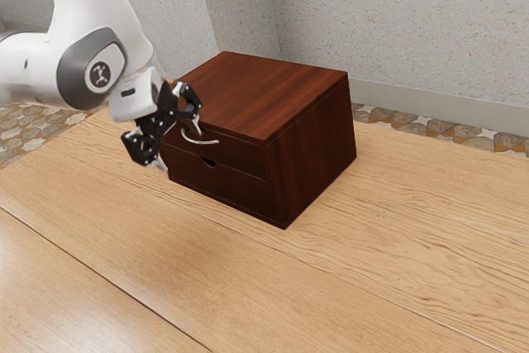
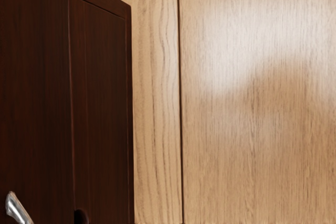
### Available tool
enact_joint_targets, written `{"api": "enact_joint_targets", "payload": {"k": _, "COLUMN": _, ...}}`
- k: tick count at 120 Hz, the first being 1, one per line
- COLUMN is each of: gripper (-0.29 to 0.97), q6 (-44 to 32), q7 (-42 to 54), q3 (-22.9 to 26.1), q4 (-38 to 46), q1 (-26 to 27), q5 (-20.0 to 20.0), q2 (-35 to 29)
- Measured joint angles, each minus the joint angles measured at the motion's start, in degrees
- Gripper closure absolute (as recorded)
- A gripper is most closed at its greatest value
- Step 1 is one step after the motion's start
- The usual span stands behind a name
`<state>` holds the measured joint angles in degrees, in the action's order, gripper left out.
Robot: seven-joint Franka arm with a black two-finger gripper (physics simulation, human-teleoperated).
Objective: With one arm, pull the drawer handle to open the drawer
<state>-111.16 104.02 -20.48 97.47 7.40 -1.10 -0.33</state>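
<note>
Looks like the approach-to-grasp step. Finds the cabinet (image 1: 273,97) sitting toward the table's (image 1: 372,270) far edge, with its upper drawer (image 1: 227,153) seemingly flush and not yet pulled. Places the gripper (image 1: 169,126) right at the silver handle (image 1: 198,135) on the drawer front, fingers spread wide and clamping nothing. Probably calls next for closing both fingers across the handle, then drawing straight back from the cabinet's front, level with the table, without twisting.
</note>
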Motion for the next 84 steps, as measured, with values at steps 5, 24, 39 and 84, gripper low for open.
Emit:
{"api": "enact_joint_targets", "payload": {"k": 5, "gripper": 0.00, "q6": -0.39, "q7": 0.87, "q3": -0.38, "q4": 0.13, "q1": 0.22, "q5": 0.19, "q2": -0.05}}
{"api": "enact_joint_targets", "payload": {"k": 24, "gripper": 0.00, "q6": -1.20, "q7": 3.54, "q3": -1.22, "q4": 0.43, "q1": 0.29, "q5": 0.23, "q2": -0.08}}
{"api": "enact_joint_targets", "payload": {"k": 39, "gripper": 0.00, "q6": -1.50, "q7": 5.16, "q3": -1.60, "q4": 0.34, "q1": -0.16, "q5": 0.07, "q2": 0.08}}
{"api": "enact_joint_targets", "payload": {"k": 84, "gripper": 0.00, "q6": -1.68, "q7": 8.24, "q3": -1.66, "q4": 0.22, "q1": -2.73, "q5": -0.05, "q2": 0.32}}
